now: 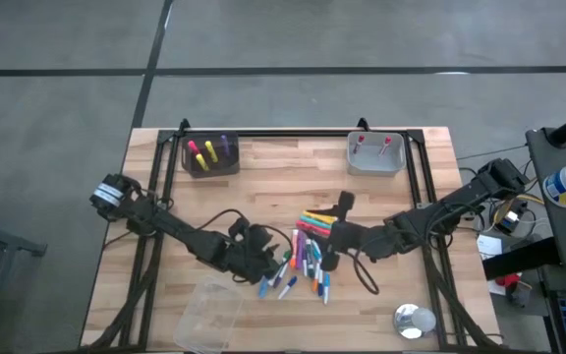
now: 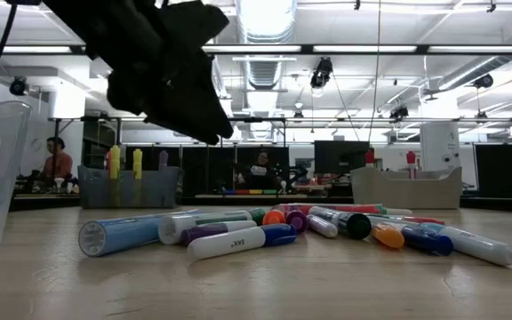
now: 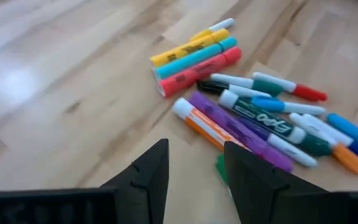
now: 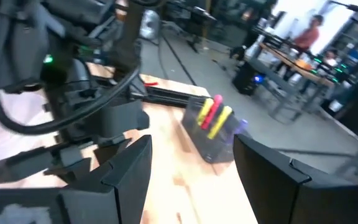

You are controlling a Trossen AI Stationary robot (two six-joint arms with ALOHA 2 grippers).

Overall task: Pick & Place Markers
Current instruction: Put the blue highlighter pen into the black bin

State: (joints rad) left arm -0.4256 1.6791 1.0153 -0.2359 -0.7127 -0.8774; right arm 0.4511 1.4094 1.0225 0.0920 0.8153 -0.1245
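A wooden desk (image 1: 263, 167) seen from above; the markers (image 1: 308, 258) lie in a loose pile near its middle, toward the front edge, some side by side and some crossed, as if tipped out together for sorting; 2 dark arms reach in from either side so that each can get at the pile.

The left hand (image 3: 194, 171) hovers just beside the pile's left edge with its fingers apart and nothing between them, probably lining up on a marker; the right hand (image 4: 191, 165) sits at the pile's right side, fingers also apart and holding nothing.

2 bins stand at the far edge, likely where sorted markers go; the dark bin (image 1: 210, 155) on the left holds 4 upright markers, 1 pink, 2 yellow and 1 purple; the grey bin (image 1: 375, 154) on the right holds 2 with red caps.

A clear plastic container (image 1: 208, 315) lies near the front left; a small round metal object (image 1: 414, 321) sits front right.

Writing: 1 green marker (image 3: 272, 124) reads "EXPO"; other printing is too small to read.
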